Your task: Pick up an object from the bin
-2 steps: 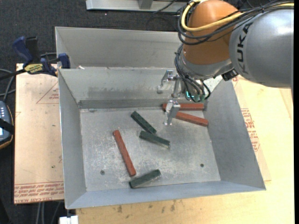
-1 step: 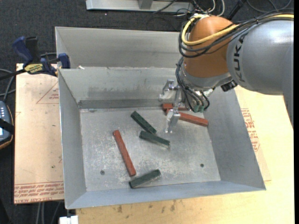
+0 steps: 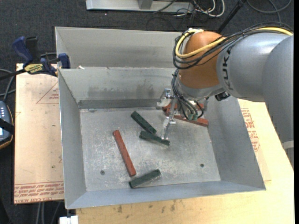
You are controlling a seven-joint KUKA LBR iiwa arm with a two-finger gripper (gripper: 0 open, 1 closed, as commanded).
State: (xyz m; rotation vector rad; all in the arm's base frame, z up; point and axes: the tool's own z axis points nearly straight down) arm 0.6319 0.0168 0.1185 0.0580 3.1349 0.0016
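The middle green bar [image 3: 152, 137] is taken to be the thing aimed at. It lies flat on the bin floor, a little right of centre, and the end effector [image 3: 166, 135] is set at its right end, touching it or just above it; which of the two cannot be made out. Whether the end effector is released or clenched cannot be told, and nothing is seen to be grasped, so the pick is judged not yet made. That end of the bar is probably chosen because bare floor lies around it. The upper green bar [image 3: 142, 121] lies slantwise just up and to the left, near but seemingly apart, so a grasp at the far end would be kept clear of it. A red piece [image 3: 200, 122] is seen close behind the end effector, partly hidden under the wrist. The long red bar [image 3: 124, 153] lies to the left and the lower green bar [image 3: 145, 178] near the front wall, both well apart from the work. Loose things are kept on the flat floor by the sloping walls of the bin [image 3: 117, 85]. The orange cover [image 3: 201, 59] and arm [image 3: 254, 64] are held over the spot from the right, so that the approach is made from above.
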